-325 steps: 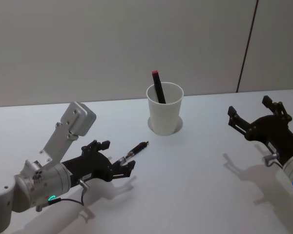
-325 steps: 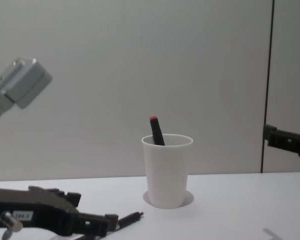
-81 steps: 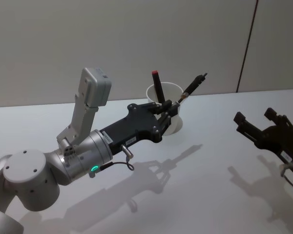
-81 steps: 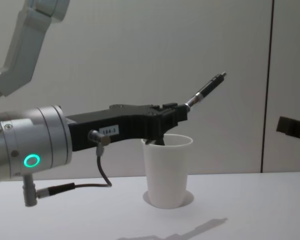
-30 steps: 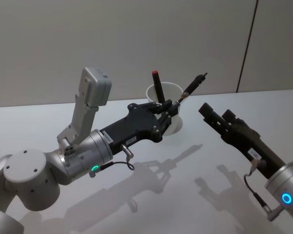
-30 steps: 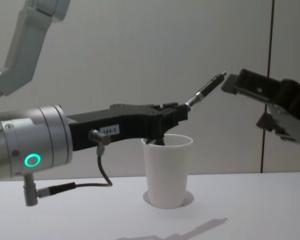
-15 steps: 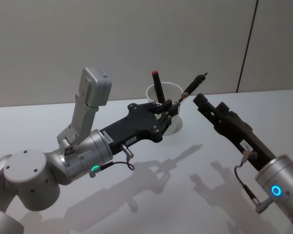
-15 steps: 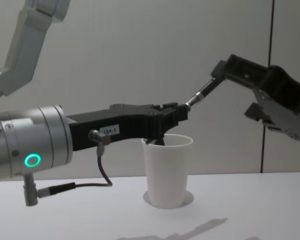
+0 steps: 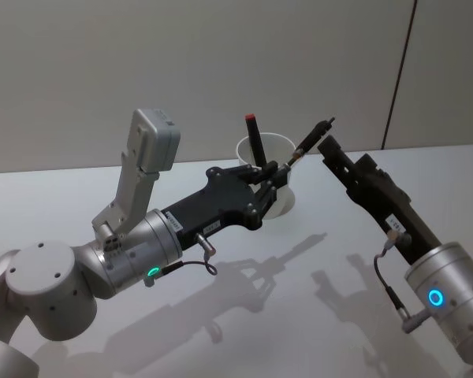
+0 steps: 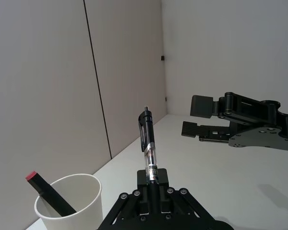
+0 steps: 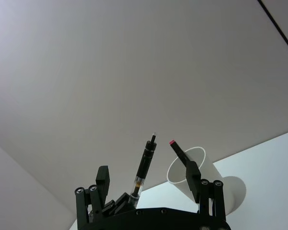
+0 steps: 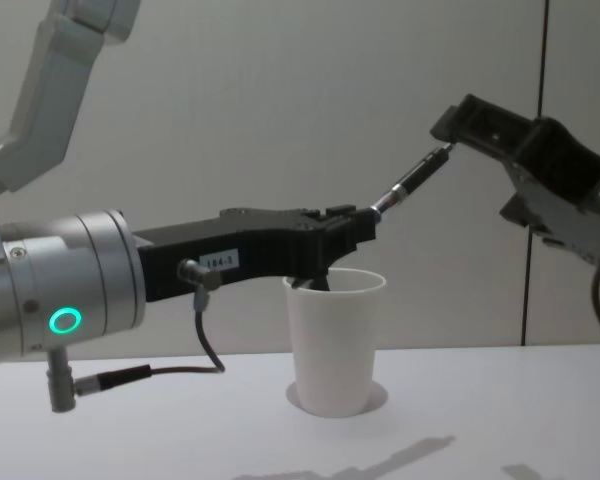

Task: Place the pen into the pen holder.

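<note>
The left gripper [image 9: 277, 169] reaches in from the left above the white table [image 9: 63, 189], level with the rim of the pen holder [image 12: 335, 340]. Its fingers [image 10: 159, 178] are pressed close together, pinching the lower end of the pen [image 12: 415, 178]. The pen is clear of the table and slants up and to the right, its clip end uppermost, out beyond the right edge of the cup's mouth. The pen holder stands upright on the table just under the left gripper. A black marker with a red cap [image 9: 255, 138] already leans inside it against the left wall. To the right, the right gripper [image 10: 197, 116] comes in high, above cup level, aimed at the pen's upper tip. Its two fingers [image 11: 102, 178] are spread wide and hold nothing. From its own wrist camera the pen lines up in the gap between them. In the chest view the pen's tip meets the outline of the nearer finger, but whether they touch cannot be told.
</note>
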### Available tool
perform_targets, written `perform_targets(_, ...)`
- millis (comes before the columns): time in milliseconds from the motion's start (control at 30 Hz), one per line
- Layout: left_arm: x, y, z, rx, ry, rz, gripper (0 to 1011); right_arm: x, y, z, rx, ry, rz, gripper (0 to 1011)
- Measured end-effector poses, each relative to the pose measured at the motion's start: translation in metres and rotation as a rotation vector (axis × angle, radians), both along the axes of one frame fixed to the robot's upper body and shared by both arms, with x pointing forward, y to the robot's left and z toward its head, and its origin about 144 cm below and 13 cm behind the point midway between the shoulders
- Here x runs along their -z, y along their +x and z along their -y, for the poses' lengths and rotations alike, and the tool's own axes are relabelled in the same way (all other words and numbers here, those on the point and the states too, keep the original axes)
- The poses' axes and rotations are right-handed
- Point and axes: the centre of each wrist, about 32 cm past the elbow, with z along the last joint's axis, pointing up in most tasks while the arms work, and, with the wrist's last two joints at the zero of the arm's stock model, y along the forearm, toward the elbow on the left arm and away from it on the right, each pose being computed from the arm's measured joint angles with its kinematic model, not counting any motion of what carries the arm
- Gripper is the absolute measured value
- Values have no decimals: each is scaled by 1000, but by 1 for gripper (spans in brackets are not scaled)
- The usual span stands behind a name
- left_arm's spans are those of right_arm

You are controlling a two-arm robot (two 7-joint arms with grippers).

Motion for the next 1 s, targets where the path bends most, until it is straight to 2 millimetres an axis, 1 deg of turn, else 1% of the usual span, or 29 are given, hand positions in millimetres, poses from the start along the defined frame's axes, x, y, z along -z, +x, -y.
perform_targets(500, 0, 0, 0, 0, 0, 0, 129, 1, 5, -13, 60, 21, 6, 1001)
perform_targets(1000, 0, 0, 0, 0, 0, 0, 129, 1, 6, -17, 74, 24, 6, 1001)
